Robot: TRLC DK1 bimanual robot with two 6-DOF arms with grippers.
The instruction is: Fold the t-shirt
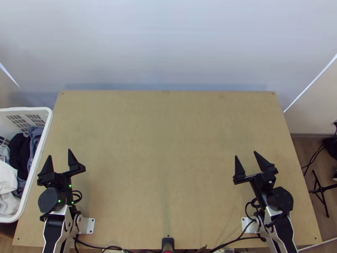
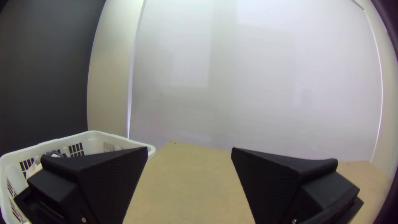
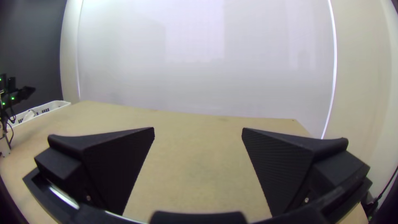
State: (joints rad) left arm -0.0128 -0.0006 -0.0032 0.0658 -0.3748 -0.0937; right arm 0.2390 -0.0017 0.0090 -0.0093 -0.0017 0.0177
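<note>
Left gripper point(image 1: 59, 153) and right gripper point(image 1: 246, 154): fingers spread, nothing held. Garments point(image 1: 7, 177) bunched in white basket point(image 1: 25, 109), left of bench point(image 1: 168, 147); t-shirt presumably among them, which one cannot tell. Advised: pinch one garment only, lift clear, lay flat mid-bench.

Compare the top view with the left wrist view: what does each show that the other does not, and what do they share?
Top view: the right gripper, open, black cables along the table's near edge, and a black stand on the floor at the right.

Left wrist view: a dark grey wall beyond the basket.

Both: the left gripper, open, the white basket, the wooden table and the pale backdrop.
</note>
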